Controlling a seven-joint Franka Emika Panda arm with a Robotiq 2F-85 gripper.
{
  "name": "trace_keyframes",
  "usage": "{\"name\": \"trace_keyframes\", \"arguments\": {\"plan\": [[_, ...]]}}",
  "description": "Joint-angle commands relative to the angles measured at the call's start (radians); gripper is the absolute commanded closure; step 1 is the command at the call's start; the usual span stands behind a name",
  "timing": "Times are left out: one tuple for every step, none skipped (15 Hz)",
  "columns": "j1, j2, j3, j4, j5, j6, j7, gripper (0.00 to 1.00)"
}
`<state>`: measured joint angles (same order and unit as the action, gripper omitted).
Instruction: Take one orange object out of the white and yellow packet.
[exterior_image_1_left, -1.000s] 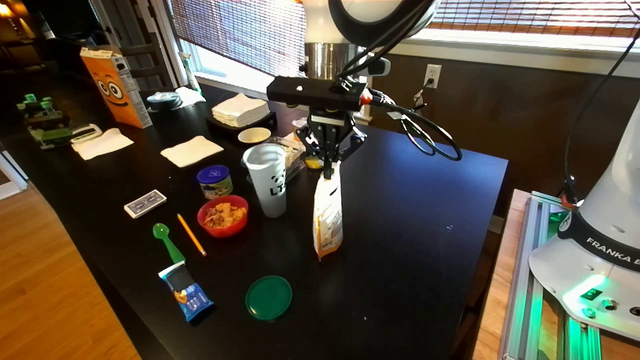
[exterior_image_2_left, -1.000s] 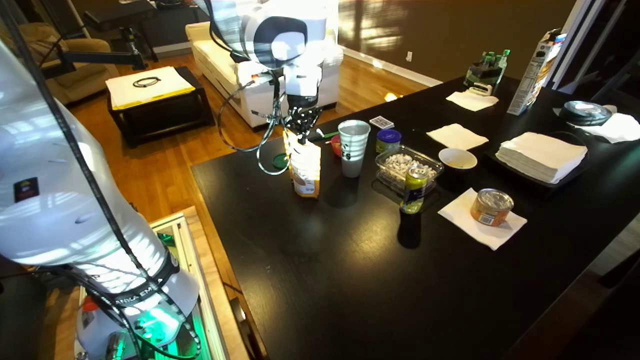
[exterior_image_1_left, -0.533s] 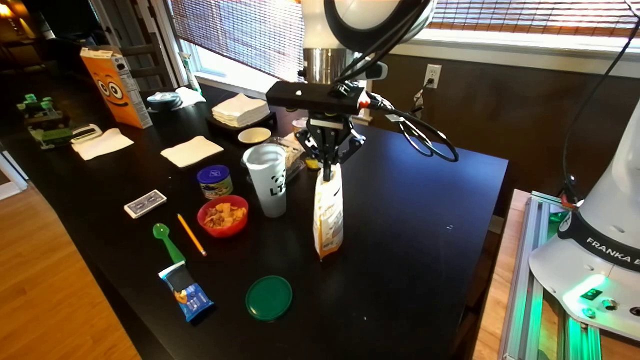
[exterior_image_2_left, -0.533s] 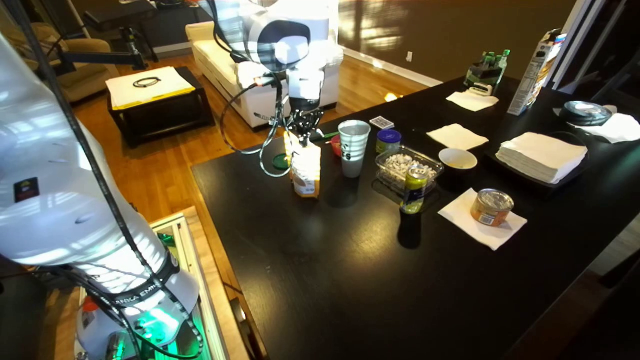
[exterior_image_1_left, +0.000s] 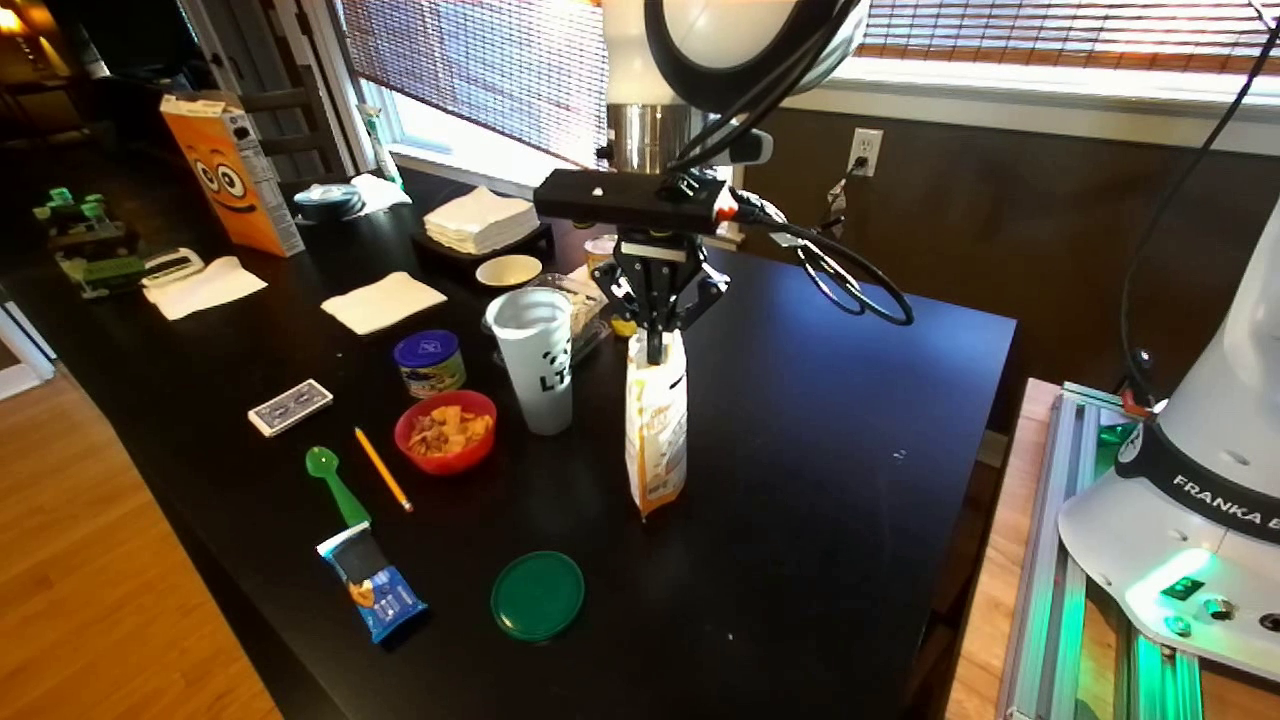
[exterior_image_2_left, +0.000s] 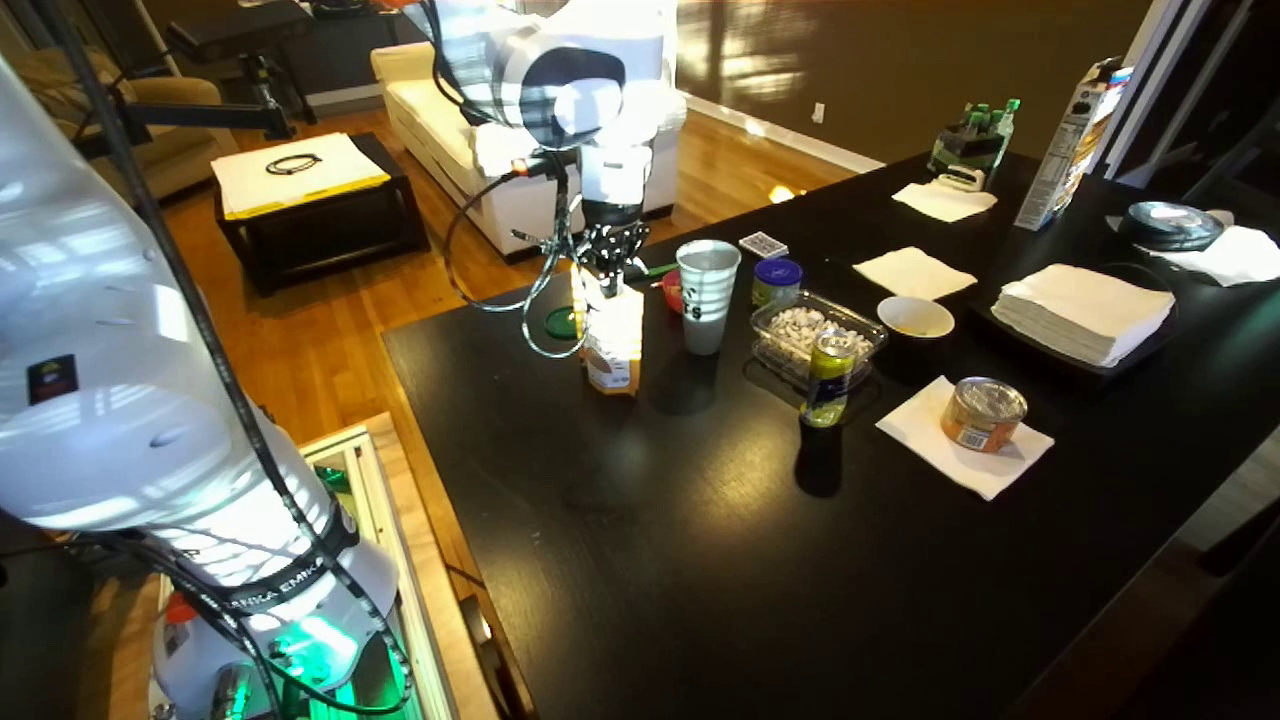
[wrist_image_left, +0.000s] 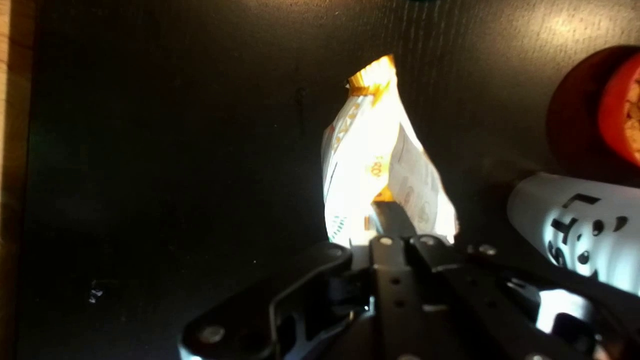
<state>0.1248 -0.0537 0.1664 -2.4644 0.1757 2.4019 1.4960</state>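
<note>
"Wrist view: on the dark table (wrist_image_left: 165, 150), how does the packet (wrist_image_left: 362, 150) look?"

"Slim and crinkled, white with yellow-orange trim, one face nearly washed out by light. In both exterior views it stands upright on the table, directly under the gripper (exterior_image_1_left: 655, 355)."

"Does the gripper hold it?"

"Its fingers (wrist_image_left: 392, 220) are clenched together at the packet's top. Whether they pinch its edge or reach inside, I cannot tell; the packet's interior is hidden."

"What does one view give that another keeps back?"

"The wrist view shows a ribbed orange end on the packet; I find those ribs in neither exterior view. A clear tub (exterior_image_2_left: 778, 355) of pale bits (exterior_image_2_left: 800, 328) and a slim yellow can (exterior_image_2_left: 829, 380) show in an exterior view, outside the wrist view's frame. A blue wrapper (exterior_image_1_left: 375, 585) and a pencil (exterior_image_1_left: 383, 470), also beyond the wrist view, lie in an exterior view."

"And the surfaces?"

"The table is flat, with faint grain where light glares. The cup (exterior_image_1_left: 537, 370) is tall, tapering and whitish with dark lettering, near the packet but apart from it. The bowl (exterior_image_1_left: 452, 464) is round and red, heaped with rough orange-tan pieces (exterior_image_1_left: 447, 430). The lid (exterior_image_1_left: 538, 595) is a flat green disc. The spoon (exterior_image_1_left: 345, 497) is green and long-handled, the pencil thin, straight, yellow-orange."
</note>
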Motion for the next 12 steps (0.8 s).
{"name": "trace_keyframes", "arguments": {"plan": [[0.001, 0.0, -0.009, -0.001, 0.02, 0.04, -0.019, 1.0], [0.001, -0.007, -0.009, -0.005, 0.021, 0.052, -0.017, 1.0], [0.002, -0.014, -0.008, -0.009, 0.025, 0.064, -0.019, 1.0], [0.002, -0.022, -0.008, -0.013, 0.024, 0.072, -0.011, 1.0], [0.003, -0.03, -0.007, -0.017, 0.024, 0.08, -0.008, 1.0], [0.003, -0.036, -0.006, -0.021, 0.023, 0.088, 0.001, 1.0], [0.004, -0.04, -0.006, -0.024, 0.03, 0.097, -0.001, 1.0], [0.004, -0.039, -0.006, -0.026, 0.034, 0.106, 0.003, 1.0], [0.005, -0.037, -0.006, -0.028, 0.046, 0.115, -0.005, 1.0], [0.005, -0.036, -0.006, -0.03, 0.054, 0.122, -0.007, 1.0], [0.006, -0.04, -0.006, -0.034, 0.063, 0.128, -0.007, 1.0], [0.006, -0.047, -0.005, -0.042, 0.067, 0.138, -0.003, 1.0]]}}
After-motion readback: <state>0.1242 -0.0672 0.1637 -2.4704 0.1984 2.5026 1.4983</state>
